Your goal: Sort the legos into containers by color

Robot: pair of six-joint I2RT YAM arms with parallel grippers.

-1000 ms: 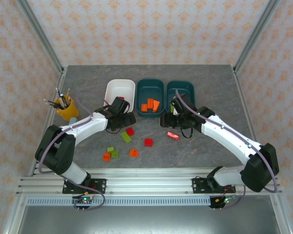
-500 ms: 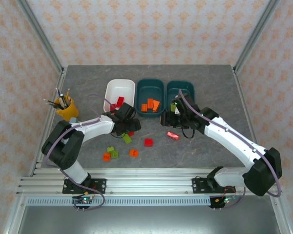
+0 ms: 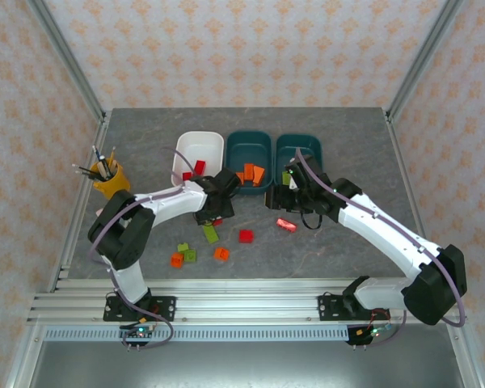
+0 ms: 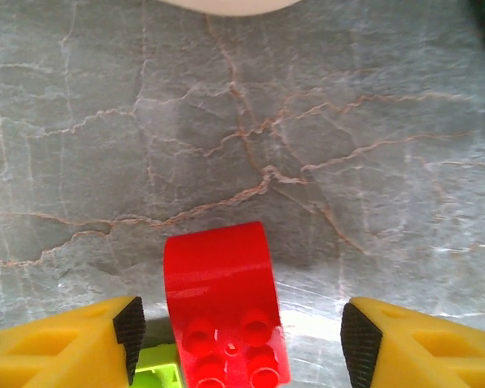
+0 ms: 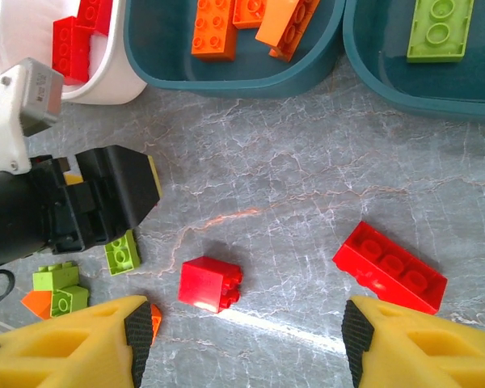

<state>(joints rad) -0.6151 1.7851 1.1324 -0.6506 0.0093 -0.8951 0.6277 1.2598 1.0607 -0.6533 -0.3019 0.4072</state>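
- left fingers [image 4: 65, 343]: spread, one on each side of a red brick [image 4: 222, 307] lying on the counter [image 3: 347, 145]. a gap shows at both sides, so nothing is pinched yet. a lime brick [image 4: 158, 372] sits just beside the red one, close to one fingertip.
- right fingers [image 5: 73, 343]: spread wide and empty, held over the counter. a red square brick [image 5: 210, 284] lies just ahead of them, and a red oblong brick [image 5: 390, 267] lies off to one side.
- containers: a row at the far side of the counter. the white tub [image 5: 105, 85] holds red bricks, the middle teal tub [image 5: 226, 77] holds orange ones, and the right teal tub [image 5: 404, 101] holds a lime one.
- loose legos: the top view shows a lime oblong brick [image 3: 210, 234] near the left fingers, an orange brick [image 3: 221, 253], and a small lime-and-orange cluster [image 3: 183, 254] nearer the arm bases.
- handling (judgement): the bricks look light, rigid and glossy. they should not deform, but smooth walls can slip or twist out of a shallow pinch.
- where to hold (judgement): across two opposite flat side walls, squarely and low on the body, not on the studs or a corner.
- risk (judgement): the neighbouring lime brick may be nudged or caught as the left fingers close, so the grip should be centred on the red brick alone.
- destination (judgement): by colour, the red brick belongs in the white tub.
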